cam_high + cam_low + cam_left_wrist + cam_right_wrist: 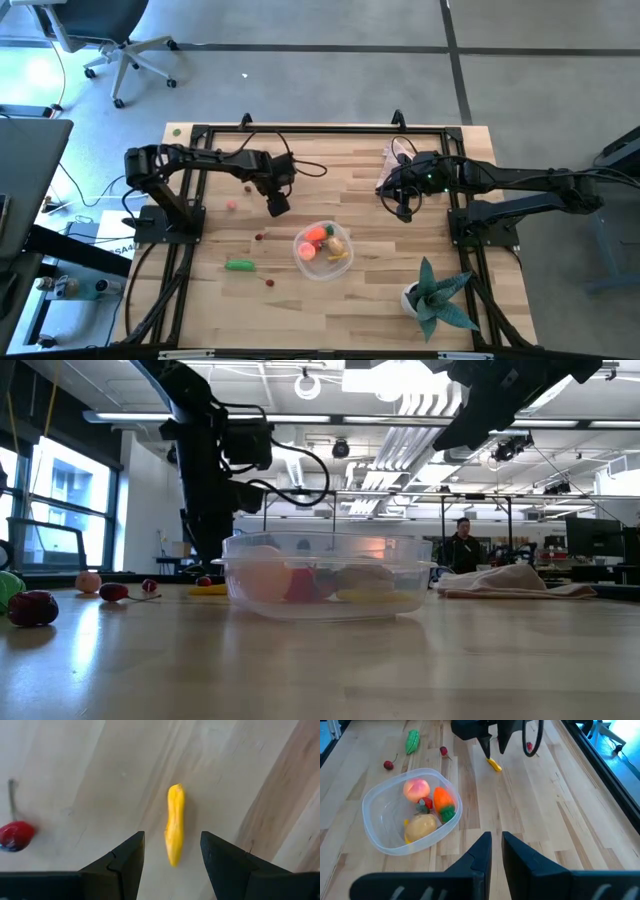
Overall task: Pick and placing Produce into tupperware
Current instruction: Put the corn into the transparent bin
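The left tool (171, 857) hangs over the desk (370, 300) with its jaws part open, straddling a yellow stick (174, 824) that lies flat. Risk: the stick is thin and low; a shallow descent would pinch air or flick it sideways. The tupperware (322, 250), just beside, already holds a carrot (442, 799) and other pieces. The right tool (492, 847) waits nearly closed, empty, by the pink cloth (393, 165).
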`<state>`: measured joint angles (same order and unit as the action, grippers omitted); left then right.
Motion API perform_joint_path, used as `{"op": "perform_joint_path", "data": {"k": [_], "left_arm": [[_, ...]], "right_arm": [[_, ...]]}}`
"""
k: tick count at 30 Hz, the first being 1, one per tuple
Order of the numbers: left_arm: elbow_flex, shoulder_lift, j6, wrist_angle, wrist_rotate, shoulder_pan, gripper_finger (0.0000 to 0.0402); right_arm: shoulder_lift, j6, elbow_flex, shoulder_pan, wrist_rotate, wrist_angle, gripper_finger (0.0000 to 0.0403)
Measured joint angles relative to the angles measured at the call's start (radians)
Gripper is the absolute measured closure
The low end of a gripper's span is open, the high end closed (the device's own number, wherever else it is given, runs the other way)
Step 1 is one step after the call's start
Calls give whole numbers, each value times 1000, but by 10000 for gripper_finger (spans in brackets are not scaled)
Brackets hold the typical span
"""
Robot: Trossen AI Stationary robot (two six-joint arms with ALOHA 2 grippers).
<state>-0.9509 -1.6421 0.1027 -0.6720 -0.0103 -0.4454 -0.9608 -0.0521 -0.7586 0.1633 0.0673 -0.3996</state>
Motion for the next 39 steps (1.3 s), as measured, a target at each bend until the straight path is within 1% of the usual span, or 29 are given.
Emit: {"op": "perform_joint_path", "data": {"k": [9,16,22,27,39], "left_arm": [[56,0,-20,103,-1,0,220],[62,-31,-28,161,7,0,220],[62,-58,-28,180,11,0,220],[62,-58,-28,179,27,0,220],[62,-58,-20,161,28,0,220]], "right_arm": [[0,0,0,0,0,0,371],[0,0,0,0,0,0,371],[0,0,0,0,0,0,371],[0,0,0,0,0,0,371],[0,0,0,0,0,0,371]]}}
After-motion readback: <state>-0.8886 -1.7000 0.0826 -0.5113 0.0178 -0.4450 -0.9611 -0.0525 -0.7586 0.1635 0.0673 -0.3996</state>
